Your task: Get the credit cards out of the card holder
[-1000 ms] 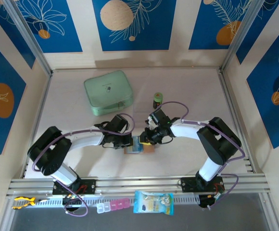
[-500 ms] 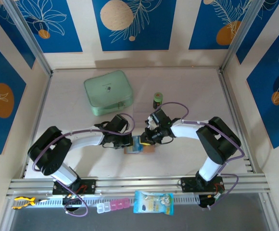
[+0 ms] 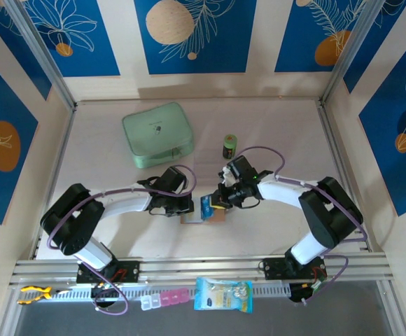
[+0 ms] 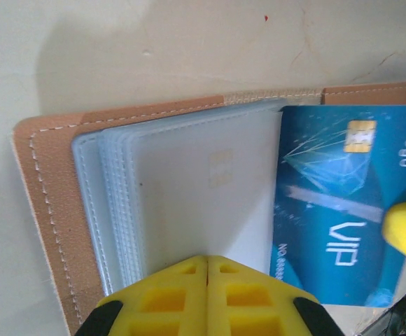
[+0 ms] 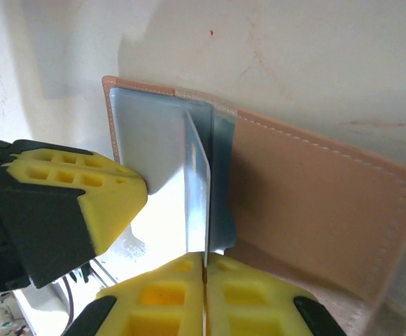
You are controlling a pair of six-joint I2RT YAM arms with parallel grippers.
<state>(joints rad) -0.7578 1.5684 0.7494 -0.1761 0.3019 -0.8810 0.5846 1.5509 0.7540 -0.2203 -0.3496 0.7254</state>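
Claws first: we see the right claw (image 5: 204, 263) pressed together on the near edge of the blue card (image 4: 343, 203). It pinches the card so that it stands edge-on to the wrist camera, with its far end among the grey plastic pockets (image 4: 189, 196) of the card holder (image 5: 308, 199). In the left wrist view the card lies at the right of the frame, most of its face bare, its left edge meeting the right edge of the top pocket. The left claw (image 4: 208, 262) has its yellow fingers pressed together with no gap, tips on the top pocket at the bottom middle of the frame. We cannot tell whether it grips a sheet or merely presses down. From above, the card holder lies open on the tabletop (image 3: 280, 126) at lower centre, with one claw close on either side. A green zip case (image 3: 157, 134) sits well apart at upper left, and a small green jar (image 3: 229, 145) stands just above centre.
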